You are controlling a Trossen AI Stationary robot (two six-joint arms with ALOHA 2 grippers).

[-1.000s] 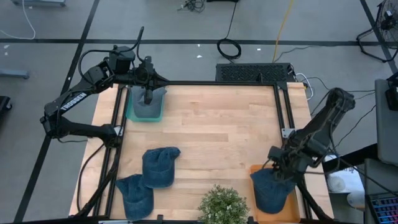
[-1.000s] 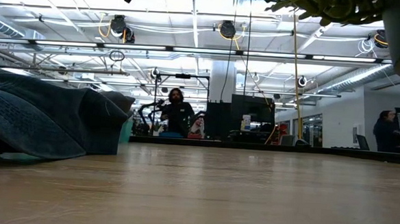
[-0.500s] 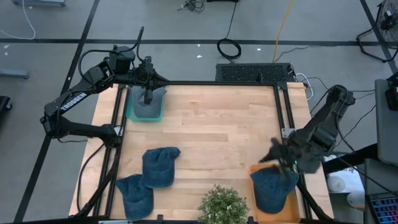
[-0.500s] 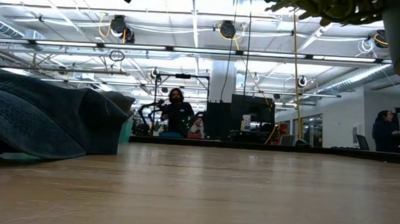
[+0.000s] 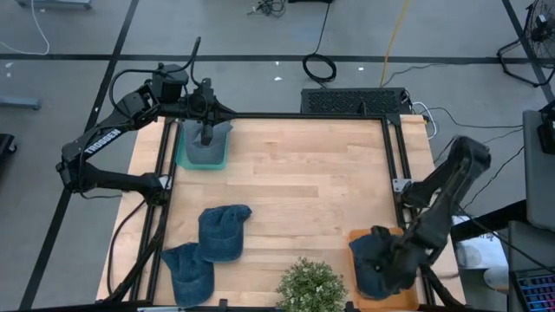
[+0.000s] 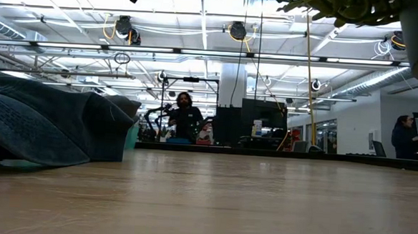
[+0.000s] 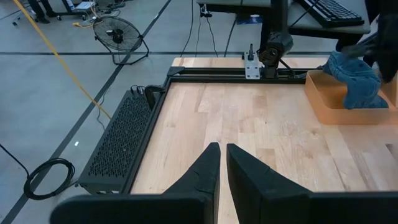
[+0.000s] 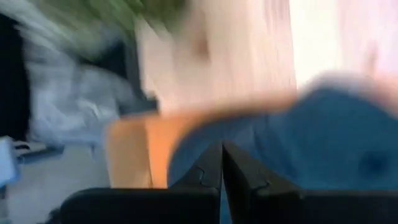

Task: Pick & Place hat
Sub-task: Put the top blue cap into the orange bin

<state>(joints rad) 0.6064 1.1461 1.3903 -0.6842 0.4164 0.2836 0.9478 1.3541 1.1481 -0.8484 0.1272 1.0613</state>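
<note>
Both arms are dark, jointed tubes; the left arm [image 5: 104, 143] carries white TROSSEN lettering along one link; black cables loop beside its upper joints; each gripper ends in two dark, tapering fingers [image 7: 202, 174].

hat [image 5: 375, 260] in orange bin [image 5: 355, 237] | two hats [image 5: 222, 230] left | plant [image 5: 310, 287] between

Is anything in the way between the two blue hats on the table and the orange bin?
Partly. The potted plant stands at the table's near edge, between the two loose hats and the orange bin. The bin already holds a hat, and the right tool is over it, shut.
</note>
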